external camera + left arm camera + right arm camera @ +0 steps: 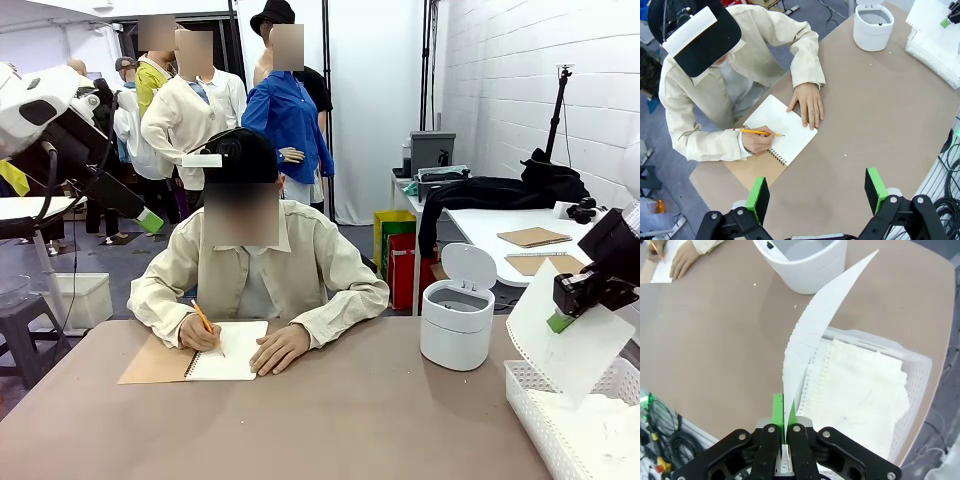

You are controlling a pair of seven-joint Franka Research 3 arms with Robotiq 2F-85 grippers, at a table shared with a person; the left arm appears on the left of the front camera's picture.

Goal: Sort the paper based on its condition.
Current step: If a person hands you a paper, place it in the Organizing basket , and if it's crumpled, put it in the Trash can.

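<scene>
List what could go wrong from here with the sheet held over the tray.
1. The right gripper pinches the sheet by one edge only, and the sheet bows away from it. Released like this, it may land across the rim of the tray rather than flat on the stack of paper.
2. The sheet's free tip reaches toward the open white bin. A swing could brush the bin or drop the sheet in the wrong place.

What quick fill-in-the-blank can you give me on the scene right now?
1. By the lattice tray, the right gripper is shut on ____ paper sheet.
2. The left gripper hangs ____ above the table.
3. The person's hand writes in the notebook with a ____.
Missing: one; open; pencil.
</scene>
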